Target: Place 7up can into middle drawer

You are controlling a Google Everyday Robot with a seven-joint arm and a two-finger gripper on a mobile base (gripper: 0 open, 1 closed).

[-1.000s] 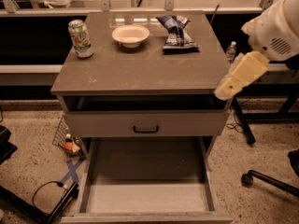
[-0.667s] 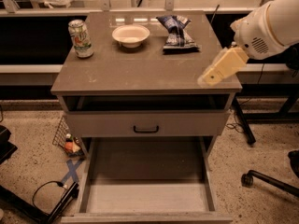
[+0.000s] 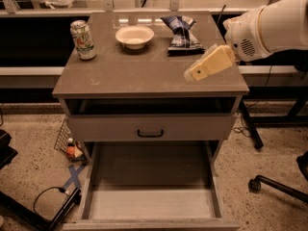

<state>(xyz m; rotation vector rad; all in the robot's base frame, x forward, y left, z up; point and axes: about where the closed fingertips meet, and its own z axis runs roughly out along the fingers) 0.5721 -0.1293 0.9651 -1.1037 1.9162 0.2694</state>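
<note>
The 7up can (image 3: pixel 83 40) stands upright at the back left of the cabinet top (image 3: pixel 144 73). The middle drawer (image 3: pixel 151 203) is pulled open low in front, its grey floor bare. My gripper (image 3: pixel 206 65), cream-coloured on a white arm, hangs over the right side of the cabinet top, far right of the can and holding nothing I can see.
A white bowl (image 3: pixel 134 35) and a dark snack bag (image 3: pixel 182 32) lie at the back of the top. A closed drawer front with a black handle (image 3: pixel 150 133) sits above the open drawer. A wire basket (image 3: pixel 70 143) and cables lie on the floor at left; a chair base (image 3: pixel 276 184) is at right.
My gripper and arm have moved left from beyond the cabinet's right edge to above the right part of the top. The can and drawer have not moved.
</note>
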